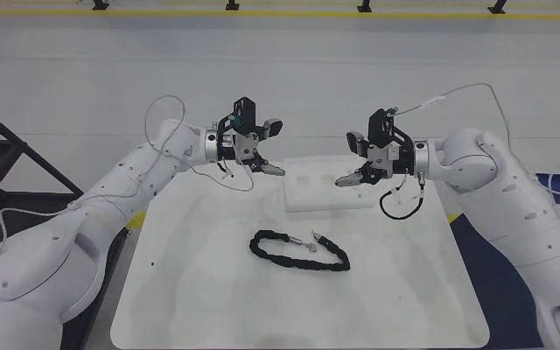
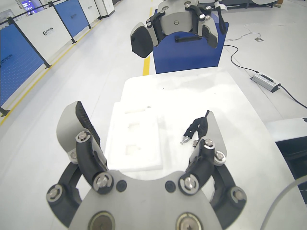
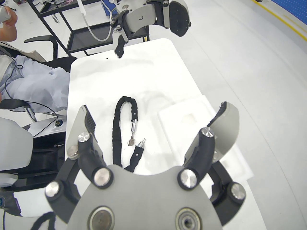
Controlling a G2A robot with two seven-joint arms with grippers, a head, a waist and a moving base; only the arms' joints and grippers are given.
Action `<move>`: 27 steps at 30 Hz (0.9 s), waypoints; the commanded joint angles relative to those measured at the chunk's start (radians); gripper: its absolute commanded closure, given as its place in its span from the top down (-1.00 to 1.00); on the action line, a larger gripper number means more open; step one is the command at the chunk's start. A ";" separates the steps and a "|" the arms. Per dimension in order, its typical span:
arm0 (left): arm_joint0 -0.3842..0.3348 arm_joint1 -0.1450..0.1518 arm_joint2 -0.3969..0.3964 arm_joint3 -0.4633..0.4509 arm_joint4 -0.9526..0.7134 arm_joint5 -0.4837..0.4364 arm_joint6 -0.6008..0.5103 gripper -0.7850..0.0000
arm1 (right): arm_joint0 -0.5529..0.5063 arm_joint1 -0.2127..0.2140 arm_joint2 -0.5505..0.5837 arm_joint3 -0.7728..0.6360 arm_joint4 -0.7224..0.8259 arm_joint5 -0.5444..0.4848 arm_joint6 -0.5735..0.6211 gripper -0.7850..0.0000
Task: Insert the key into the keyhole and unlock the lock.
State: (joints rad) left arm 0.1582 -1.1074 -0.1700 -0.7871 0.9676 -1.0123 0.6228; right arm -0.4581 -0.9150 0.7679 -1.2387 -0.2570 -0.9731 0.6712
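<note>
In the top view, a black fabric-sleeved cable lock [image 1: 297,254] lies curled near the middle of the white tabletop [image 1: 219,289], its two silver ends close together and not joined. A white foam tray with shallow square recesses [image 1: 324,188] sits against the middle of the far edge, apart from the lock. The left gripper [image 1: 273,149] hangs above the far part of the tabletop just beside the tray's left end, fingers spread with nothing between them. The right gripper [image 1: 348,160] hangs over the tray's right end, facing the left one, and is likewise spread and bare.

In the left wrist view, the left gripper [image 2: 144,111] stands wide apart over the foam tray [image 2: 134,140]. One silver-tipped end of the lock [image 2: 191,130] shows beside one finger. The right gripper [image 2: 176,39] hangs opposite, spread.

In the right wrist view, the right gripper [image 3: 154,107] is apart above the lock [image 3: 117,125]. A small silver key [image 3: 131,141] sits at the end of the lock's metal barrel, and the pin end lies just beside it. The left gripper [image 3: 148,33] hangs above the tabletop's opposite end.
</note>
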 commanded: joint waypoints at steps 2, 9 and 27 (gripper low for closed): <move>-0.028 0.009 0.000 -0.004 -0.067 0.000 -0.069 1.00 | 0.051 -0.016 -0.017 0.050 0.000 -0.034 0.004 1.00; -0.080 0.032 0.000 -0.039 -0.250 0.000 -0.261 1.00 | 0.134 -0.044 -0.045 0.130 -0.014 -0.039 -0.013 1.00; -0.092 0.038 0.000 -0.046 -0.296 0.000 -0.302 1.00 | 0.144 -0.047 -0.048 0.141 -0.021 -0.039 -0.021 1.00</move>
State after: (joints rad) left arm 0.0664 -1.0697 -0.1700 -0.8331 0.6716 -1.0123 0.3212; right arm -0.3144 -0.9616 0.7197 -1.0976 -0.2782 -1.0123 0.6506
